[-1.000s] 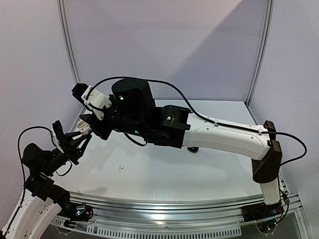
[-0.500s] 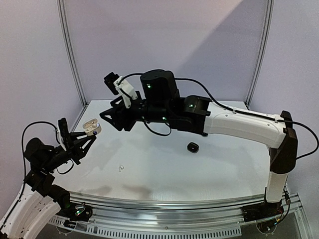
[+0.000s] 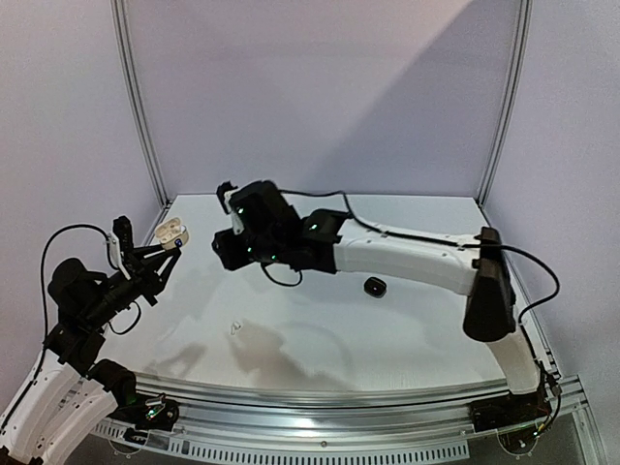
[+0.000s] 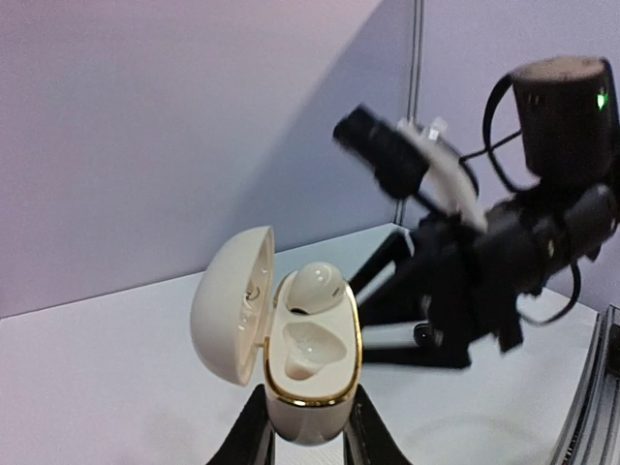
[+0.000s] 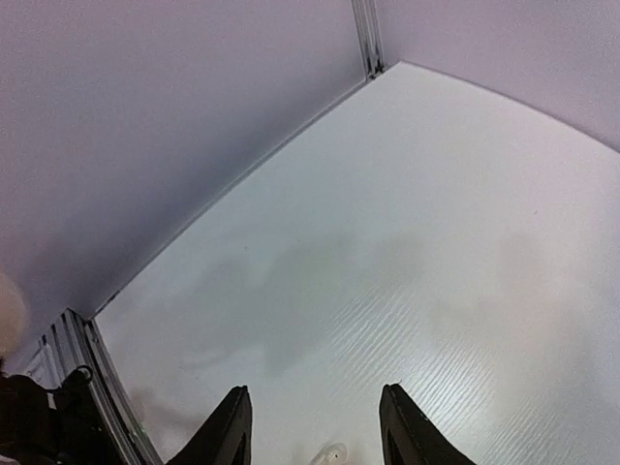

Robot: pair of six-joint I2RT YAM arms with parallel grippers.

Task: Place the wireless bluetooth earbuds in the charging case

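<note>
My left gripper [image 3: 161, 254] is shut on an open white charging case [image 3: 171, 232] and holds it above the table's left side. In the left wrist view the gripper [image 4: 308, 441] grips the case [image 4: 302, 402], which has a gold rim. One white earbud [image 4: 318, 288] sits in its far slot and the near slot [image 4: 300, 349] is empty. A second white earbud [image 3: 234, 328] lies on the table. My right gripper [image 3: 223, 252] is open and empty, hovering right of the case. In the right wrist view the gripper [image 5: 315, 426] has that earbud [image 5: 329, 453] between its fingers, lower down at the bottom edge.
A small black object [image 3: 374, 286] lies on the white table [image 3: 387, 339] under the right forearm; it also shows in the left wrist view [image 4: 423, 334]. Walls and metal posts [image 3: 136, 107] close the back and sides. No other earbuds show.
My right gripper drew back from the held case, rose to the right, then dropped lower toward the table. My left gripper kept hold of the case and moved it slightly.
</note>
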